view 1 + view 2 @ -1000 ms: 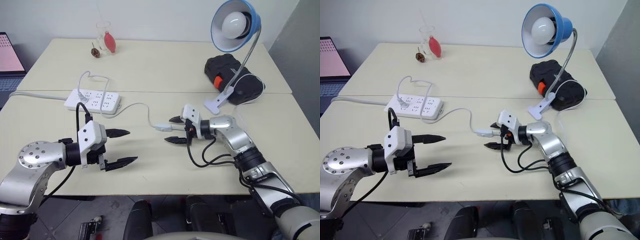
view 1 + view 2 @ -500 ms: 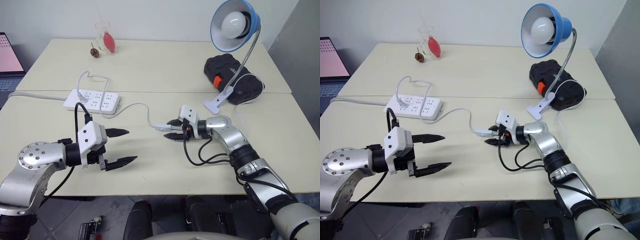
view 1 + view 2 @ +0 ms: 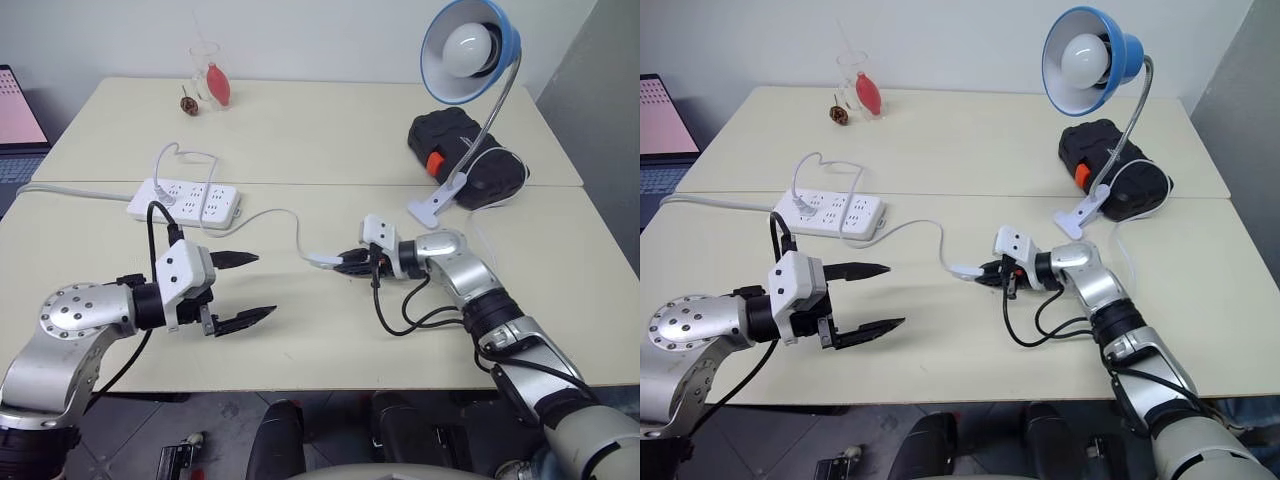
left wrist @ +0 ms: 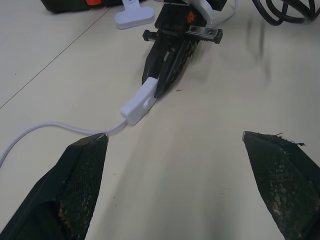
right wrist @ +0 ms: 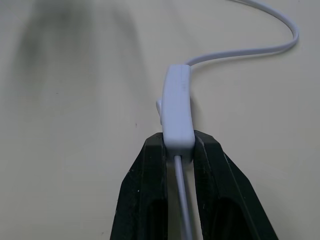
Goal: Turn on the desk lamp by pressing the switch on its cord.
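At the far left edge, a screen (image 3: 18, 105) is glowing pink beside my counter (image 3: 300, 130). My left tool (image 3: 232, 290) is hovering just above the counter's near half, its two black fingers (image 4: 82, 177) spread wide apart and holding nothing. Behind it, a white power strip (image 3: 185, 200) is lying flat near the seam between the two counter tops, with a plug seated in it. Farther back, a glass (image 3: 207, 65) with a red object inside is standing near the wall, and a small dark round item (image 3: 187, 102) is sitting just beside it.

The cord (image 3: 275, 213) is running thin and white from the power strip area, curving across the counter toward the middle. There the switch (image 5: 177, 107) is joined to it, raised a little off the surface at its near end. My right tool (image 3: 352, 264) is pinching that end: both black fingers (image 5: 145, 200) are closing against the switch's sides, and the cord is passing back between them.

To the right, the desk lamp (image 3: 468, 50) is standing on its white clip base (image 3: 436, 205) with the chrome neck bending up and the blue shade facing me; its bulb is looking unlit. A black case (image 3: 462, 150) with an orange latch is lying right behind the base.
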Available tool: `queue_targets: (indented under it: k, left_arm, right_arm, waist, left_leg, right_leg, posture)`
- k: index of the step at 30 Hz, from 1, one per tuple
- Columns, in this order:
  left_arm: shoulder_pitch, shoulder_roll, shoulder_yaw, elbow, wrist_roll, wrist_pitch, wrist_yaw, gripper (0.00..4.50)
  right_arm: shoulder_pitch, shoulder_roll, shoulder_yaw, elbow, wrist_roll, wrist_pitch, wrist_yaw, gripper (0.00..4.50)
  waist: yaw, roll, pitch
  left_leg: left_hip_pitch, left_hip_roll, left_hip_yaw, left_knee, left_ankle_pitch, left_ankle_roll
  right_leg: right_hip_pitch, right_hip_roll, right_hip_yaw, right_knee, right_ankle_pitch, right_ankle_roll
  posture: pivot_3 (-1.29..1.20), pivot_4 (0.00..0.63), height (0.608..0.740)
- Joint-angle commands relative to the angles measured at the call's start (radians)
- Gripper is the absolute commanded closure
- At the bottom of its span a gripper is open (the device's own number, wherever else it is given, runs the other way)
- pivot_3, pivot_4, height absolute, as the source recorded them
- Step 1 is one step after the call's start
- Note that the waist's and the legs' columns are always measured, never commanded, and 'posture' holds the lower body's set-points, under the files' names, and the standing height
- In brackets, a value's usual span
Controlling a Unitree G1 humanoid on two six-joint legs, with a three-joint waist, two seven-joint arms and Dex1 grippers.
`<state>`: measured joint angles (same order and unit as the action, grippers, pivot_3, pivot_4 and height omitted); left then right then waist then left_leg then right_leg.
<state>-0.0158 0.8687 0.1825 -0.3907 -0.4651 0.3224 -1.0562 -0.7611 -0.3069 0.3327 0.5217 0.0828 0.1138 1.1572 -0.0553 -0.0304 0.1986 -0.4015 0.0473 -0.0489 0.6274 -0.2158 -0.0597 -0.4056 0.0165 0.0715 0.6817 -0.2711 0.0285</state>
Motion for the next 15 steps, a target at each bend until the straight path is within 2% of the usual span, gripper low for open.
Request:
queue_targets:
  k: [1,8,15]
  left_arm:
    - [-0.035,-0.008,0.011,-0.027,-0.044,0.023,0.008,0.0]
    - [-0.097,-0.032,-0.013,-0.056,-0.142,0.122,0.015,0.0]
    - [-0.16,-0.056,-0.075,-0.055,-0.163,0.164,0.01,0.0]
  right_arm:
    - [0.002,-0.045,-0.047,-0.184,0.098,0.131,0.086,4.15]
    - [0.037,-0.122,-0.048,-0.427,0.203,0.35,0.152,4.15]
    - [0.051,-0.142,-0.035,-0.529,0.237,0.437,0.149,4.15]
  waist:
    - [0.0,0.0,0.0]
    - [0.0,0.0,0.0]
    - [-0.001,0.001,0.0]
  left_leg:
    - [0.0,0.0,0.0,0.0,0.0,0.0]
    - [0.0,0.0,-0.001,0.0,0.0,0.0]
    - [0.0,0.0,-0.001,0.0,0.0,0.0]
  right_leg:
    - [0.0,0.0,0.0,0.0,0.0,0.0]
    - [0.0,0.0,0.0,0.0,0.0,0.0]
    - [0.0,0.0,-0.001,0.0,0.0,0.0]
  posture:
    - [0.0,0.15,0.74]
    - [0.0,0.15,0.74]
    - [0.0,0.15,0.74]
